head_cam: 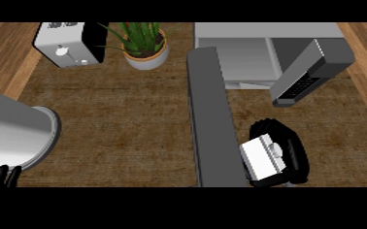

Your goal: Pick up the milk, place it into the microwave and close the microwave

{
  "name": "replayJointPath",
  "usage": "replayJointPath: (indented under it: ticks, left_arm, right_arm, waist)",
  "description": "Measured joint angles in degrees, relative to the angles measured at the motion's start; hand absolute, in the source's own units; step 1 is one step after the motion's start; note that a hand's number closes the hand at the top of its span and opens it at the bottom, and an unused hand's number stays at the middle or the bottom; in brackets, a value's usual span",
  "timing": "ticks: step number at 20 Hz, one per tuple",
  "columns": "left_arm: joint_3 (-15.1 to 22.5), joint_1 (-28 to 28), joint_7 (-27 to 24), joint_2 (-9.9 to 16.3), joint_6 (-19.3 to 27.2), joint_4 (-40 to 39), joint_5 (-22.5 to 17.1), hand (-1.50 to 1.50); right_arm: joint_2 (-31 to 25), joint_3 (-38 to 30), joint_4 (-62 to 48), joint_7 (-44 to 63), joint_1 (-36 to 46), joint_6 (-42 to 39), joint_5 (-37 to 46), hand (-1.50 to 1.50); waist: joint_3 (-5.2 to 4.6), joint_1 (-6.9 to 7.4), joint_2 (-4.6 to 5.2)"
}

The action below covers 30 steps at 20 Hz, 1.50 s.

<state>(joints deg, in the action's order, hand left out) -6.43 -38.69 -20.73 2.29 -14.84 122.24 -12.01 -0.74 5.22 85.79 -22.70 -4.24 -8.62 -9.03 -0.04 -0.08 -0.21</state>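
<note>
- Two hands show: the right hand (pixel 292 156) curls around the milk (pixel 264 156), held low right, ready to carry.
- Microwave (pixel 243 53) door (pixel 307 75) stands open to receive it.
- Left hand (pixel 8 174) barely shows; its state is unclear.

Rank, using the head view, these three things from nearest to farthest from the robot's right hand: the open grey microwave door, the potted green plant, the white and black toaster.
From the right hand:
1. Open grey microwave door, just to its left.
2. Potted green plant, back centre-left.
3. White and black toaster, back left corner.
</note>
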Motion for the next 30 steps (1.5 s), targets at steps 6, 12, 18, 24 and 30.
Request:
replayJointPath:
  ticks: [6,12,18,24,30]
  left_arm:
    - [-1.5,-0.3,-0.2,-0.6,-1.1,-0.2,-0.4,-1.50]
    - [-4.4,-0.2,-0.5,0.0,-2.8,-1.5,-1.4,-1.50]
    - [-6.6,0.3,-0.3,1.0,-4.7,-3.0,-2.8,-1.50]
    - [-8.4,2.2,1.4,1.8,-5.3,-3.3,-4.0,-1.50]
    - [-10.3,3.0,1.0,2.3,-7.3,-5.2,-4.8,-1.50]
  right_arm:
    - [0.4,4.5,4.0,4.7,3.6,8.4,0.0,1.50]
    - [-2.0,5.6,-2.0,4.7,11.8,15.8,1.9,1.50]
    - [-2.6,2.3,-12.7,3.9,19.6,21.7,4.4,1.50]
    - [-1.3,-3.1,-29.3,-0.4,30.0,23.2,3.3,1.50]
    - [-2.3,-9.5,-47.4,-8.8,40.2,21.5,2.0,1.50]
  waist:
    - [0.04,0.37,0.12]
    - [0.29,0.16,0.12]
    - [0.36,0.32,0.27]
    - [0.29,1.04,0.45]
    - [0.18,1.84,0.69]
